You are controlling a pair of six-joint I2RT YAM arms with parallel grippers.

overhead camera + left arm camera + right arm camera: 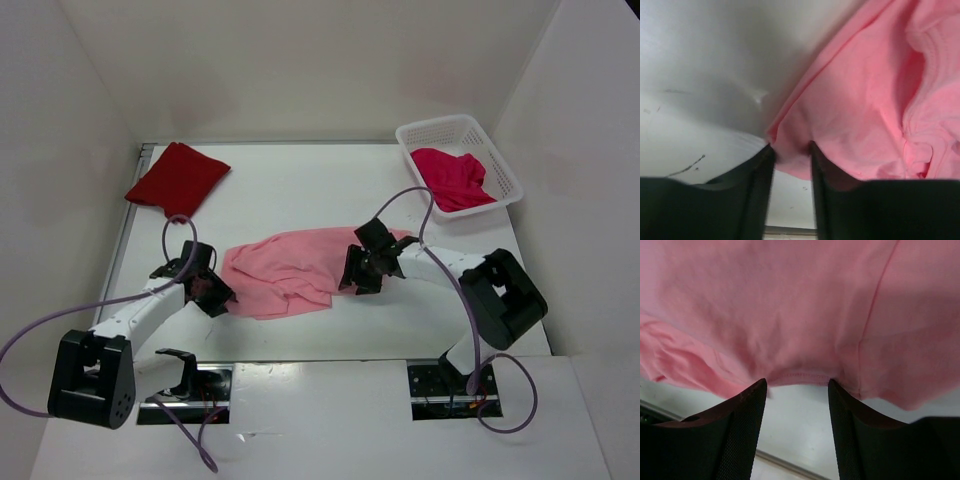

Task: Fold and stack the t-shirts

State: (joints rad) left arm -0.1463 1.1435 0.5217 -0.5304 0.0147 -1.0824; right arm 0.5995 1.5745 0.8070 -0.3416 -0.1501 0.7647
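A light pink t-shirt (285, 272) lies crumpled and spread in the middle of the table. My left gripper (215, 295) is at its left edge. In the left wrist view the fingers (765, 170) stand a little apart, with a corner of the pink t-shirt (865, 100) between their tips. My right gripper (355, 270) is at the shirt's front edge. It is open, and the stitched hem of the pink t-shirt (800, 374) runs across just past the fingertips (752, 400). A dark red t-shirt (178, 178) lies folded at the back left. A magenta t-shirt (452, 178) sits in the basket.
The white lattice basket (460, 125) stands at the back right corner. White walls close in the table on the left, back and right. Both arms' cables loop above the table near the shirt.
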